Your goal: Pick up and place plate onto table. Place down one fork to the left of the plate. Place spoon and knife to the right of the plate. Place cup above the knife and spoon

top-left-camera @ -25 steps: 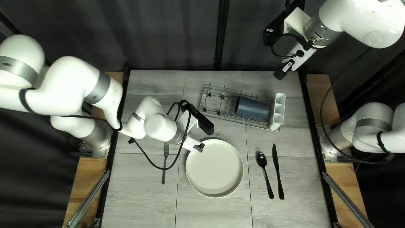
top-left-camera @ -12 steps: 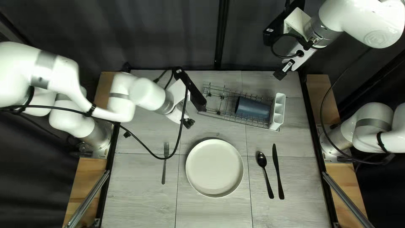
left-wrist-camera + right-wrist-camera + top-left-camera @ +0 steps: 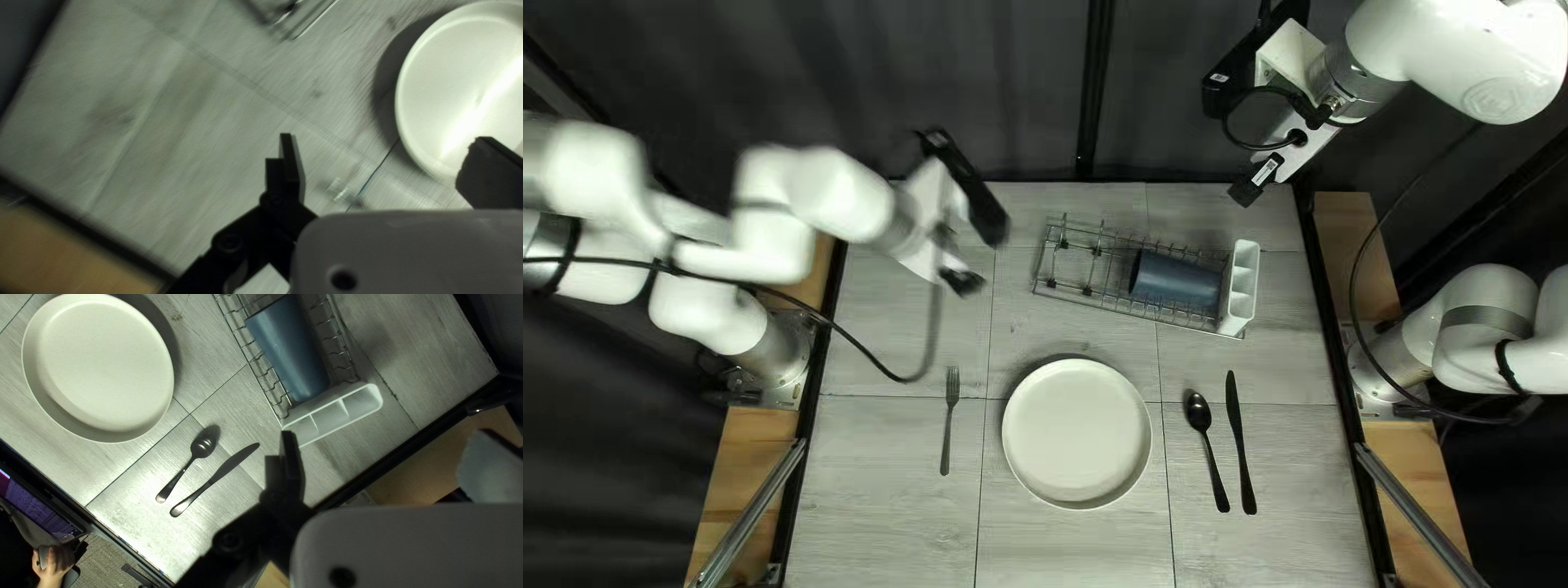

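My left gripper is over the table's far left part; in its wrist view the left gripper is open, with the plate ahead of one finger. My right gripper hangs by the far right corner; in its wrist view the right gripper is open and empty. The white plate lies mid-table, with the fork to its left. To its right lie the spoon and, beyond that, the knife. A blue cup lies on its side in the rack.
The wire dish rack stands behind the plate, a white holder at its right end. A black cable loops from my left arm above the table. In the right wrist view a person's hand shows beyond the table's edge.
From above the plate's upper left edge, my left gripper has drawn back toward the table's far left, and its arm has folded back. The right arm and the tableware have stayed put.
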{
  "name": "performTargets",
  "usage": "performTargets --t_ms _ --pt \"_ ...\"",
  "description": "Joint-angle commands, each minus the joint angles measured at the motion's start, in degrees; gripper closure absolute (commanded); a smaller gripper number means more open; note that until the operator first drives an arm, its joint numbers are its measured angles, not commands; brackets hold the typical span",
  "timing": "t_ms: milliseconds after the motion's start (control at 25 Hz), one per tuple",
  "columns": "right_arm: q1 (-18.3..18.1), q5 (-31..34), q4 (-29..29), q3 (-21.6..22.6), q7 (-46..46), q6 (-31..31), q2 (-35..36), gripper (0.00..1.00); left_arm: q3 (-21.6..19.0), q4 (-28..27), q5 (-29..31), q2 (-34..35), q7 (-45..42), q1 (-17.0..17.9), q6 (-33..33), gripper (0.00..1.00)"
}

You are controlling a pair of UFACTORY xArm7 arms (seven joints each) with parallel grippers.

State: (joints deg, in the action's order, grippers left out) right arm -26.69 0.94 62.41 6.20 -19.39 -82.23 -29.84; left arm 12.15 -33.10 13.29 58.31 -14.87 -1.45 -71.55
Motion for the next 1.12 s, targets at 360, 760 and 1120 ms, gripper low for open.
performTargets --t_ms 360,760,1120 --pt "0.0 0.0 0.0 0.0 0.0 0.0 0.0 0.00 1.7 -0.6 0.1 2.2 2.8 0.9 -2.1 0.00" --pt "0.9 0.2 -1.8 1.1 0.7 1.7 0.9 0.00 1.7 -0.6 0.1 2.2 2.8 0.9 -2.1 0.00" --pt "4.3 3.3 -17.4 4.9 4.6 18.8 3.2 0.00 1.7 -0.6 0.1 2.2 2.8 0.9 -2.1 0.00"
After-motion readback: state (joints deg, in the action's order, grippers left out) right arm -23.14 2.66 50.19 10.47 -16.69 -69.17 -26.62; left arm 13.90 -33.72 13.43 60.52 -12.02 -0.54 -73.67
